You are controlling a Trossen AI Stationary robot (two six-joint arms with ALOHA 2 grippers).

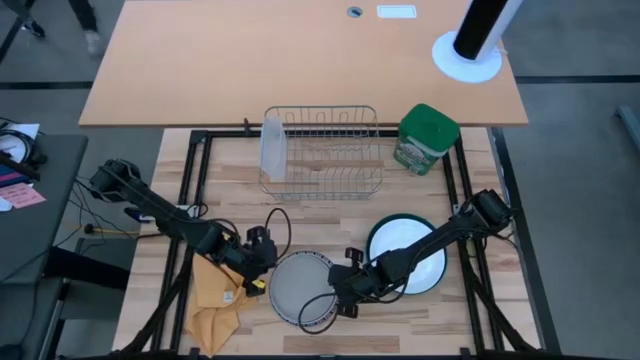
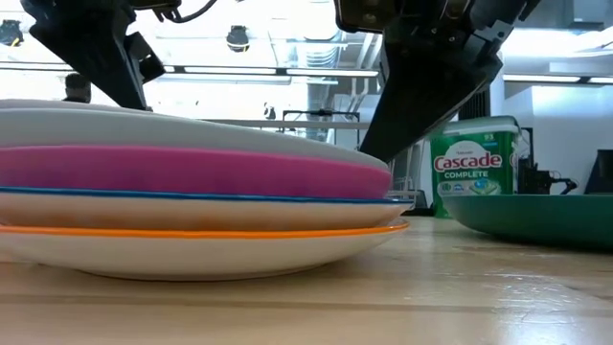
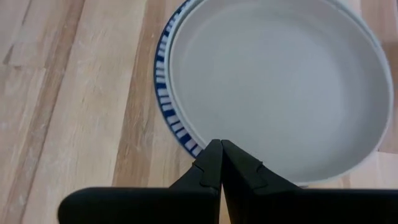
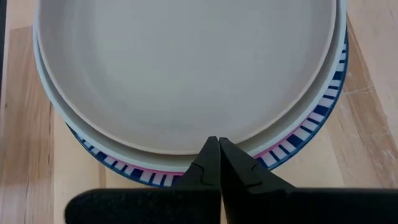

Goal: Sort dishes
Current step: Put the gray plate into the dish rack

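My two closed grippers crowd the plate stack [image 1: 300, 288] from either side: the left gripper [image 1: 262, 283] at one rim, the right gripper [image 1: 338, 300] at the other. A yellow cloth [image 1: 215, 295] lies just beside my left. The large green-rimmed plate [image 1: 425, 270] sits under my right arm. Bare wood lies open between the stack and the wire rack [image 1: 322, 152].

From above we see the bench [image 1: 330, 215] lit evenly and brightly, with only soft, short shadows under the arms. At bench height the ceiling lights [image 2: 287, 38] behind blow out to white glare, so the arms read as dark silhouettes. There the plate stack [image 2: 192, 192] sits close, yet its rims are crisp, at least as sharp as the green canister [image 2: 474, 172] behind. Both wrist pictures are diffusely lit and clear.
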